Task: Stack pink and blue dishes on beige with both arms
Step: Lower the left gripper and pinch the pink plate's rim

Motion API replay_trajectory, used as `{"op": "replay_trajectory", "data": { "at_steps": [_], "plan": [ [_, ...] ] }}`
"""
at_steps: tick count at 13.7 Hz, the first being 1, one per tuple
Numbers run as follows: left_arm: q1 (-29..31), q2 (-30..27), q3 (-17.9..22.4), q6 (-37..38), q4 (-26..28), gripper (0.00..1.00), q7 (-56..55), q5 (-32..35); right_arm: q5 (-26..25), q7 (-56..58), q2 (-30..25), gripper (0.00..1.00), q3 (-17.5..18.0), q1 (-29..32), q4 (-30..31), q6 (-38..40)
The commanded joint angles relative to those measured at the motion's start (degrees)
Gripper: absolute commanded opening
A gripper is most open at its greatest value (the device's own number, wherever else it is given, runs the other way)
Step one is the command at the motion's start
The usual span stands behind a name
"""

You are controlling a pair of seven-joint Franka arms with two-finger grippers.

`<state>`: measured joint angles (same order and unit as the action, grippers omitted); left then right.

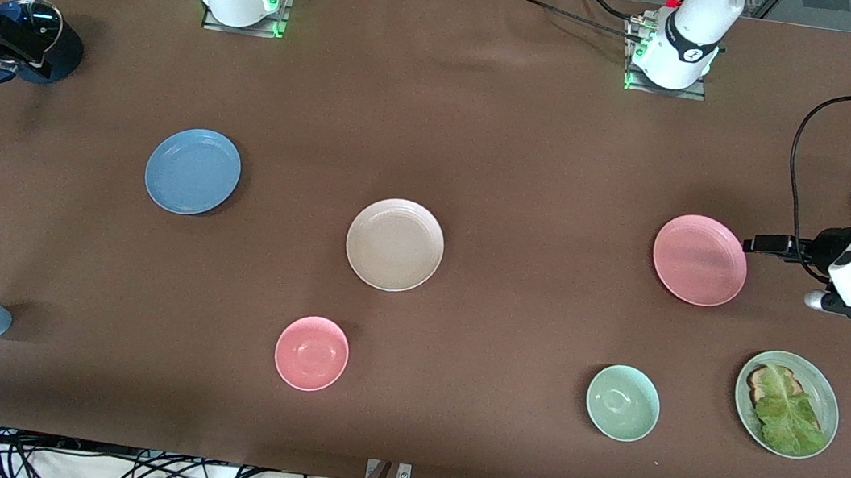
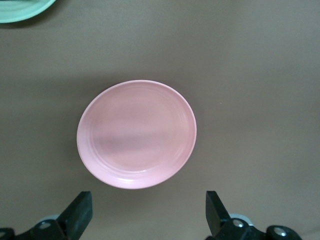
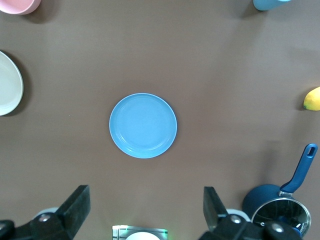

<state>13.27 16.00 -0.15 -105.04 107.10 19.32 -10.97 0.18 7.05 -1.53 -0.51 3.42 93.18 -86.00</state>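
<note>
The beige plate (image 1: 395, 245) lies flat mid-table, bare, between the blue plate (image 1: 193, 171) toward the right arm's end and the pink plate (image 1: 700, 260) toward the left arm's end; all 3 sit well apart, none stacked. The left gripper (image 2: 149, 215) hangs over the table just beside the pink plate; the left wrist view shows its 2 fingers (image 2: 80, 212) spread wide and empty, with the pink plate (image 2: 136, 134) centred between them, which the front view does not show. The right gripper (image 3: 146, 210) is at the left edge of the front view; the right wrist view shows its fingers (image 3: 77, 205) wide apart and empty, high over the table with the blue plate (image 3: 143, 125) below. That view also takes in the beige plate's edge (image 3: 10, 85), a lemon (image 3: 312, 98), a blue cup (image 3: 270, 4) and a lidded blue pot (image 3: 280, 210). The front view shows the pink bowl (image 1: 312, 352), the green bowl (image 1: 623, 403) and the green plate (image 1: 829, 394) bearing toast and lettuce (image 1: 788, 409), all nearer the front camera than the 3 plates.
</note>
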Motion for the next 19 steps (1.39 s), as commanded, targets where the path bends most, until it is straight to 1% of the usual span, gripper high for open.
{"op": "replay_trajectory", "data": {
  "at_steps": [1,3,4,6,10,14,17,19],
  "plan": [
    [0.3,-5.8,0.0,-10.4,11.3,1.0,4.9,-1.7,0.5,-0.2,0.0,1.0,0.2,0.2,-0.9,0.7],
    [2.4,-5.6,0.1,-15.2,14.6,1.0,8.7,-2.5,0.5,0.2,-0.1,1.0,0.2,0.2,-0.8,0.9],
    [3.3,-5.2,0.1,-17.6,16.4,1.0,11.8,-4.8,0.5,0.5,-0.1,1.0,0.2,0.3,-0.8,0.9],
    [5.0,-4.0,0.1,-23.4,19.4,1.0,17.8,-6.9,0.5,0.6,-0.3,1.0,0.2,0.3,-0.8,1.5],
    [7.5,0.1,0.1,-27.0,19.7,1.0,24.4,-10.9,0.5,0.0,0.0,1.0,0.2,0.1,-0.8,1.1],
    [7.7,3.2,0.1,-28.5,19.0,1.0,25.1,-12.5,0.7,0.4,0.0,1.0,0.2,0.1,-0.8,2.0],
    [7.7,5.3,0.1,-31.2,18.9,1.0,26.1,-14.2,0.7,0.4,0.0,1.0,0.2,0.2,-0.7,2.1],
    [8.0,6.5,0.1,-32.1,18.9,1.0,29.9,-17.8,0.8,0.4,0.1,1.0,0.2,0.2,-0.7,2.1]
  ]
}}
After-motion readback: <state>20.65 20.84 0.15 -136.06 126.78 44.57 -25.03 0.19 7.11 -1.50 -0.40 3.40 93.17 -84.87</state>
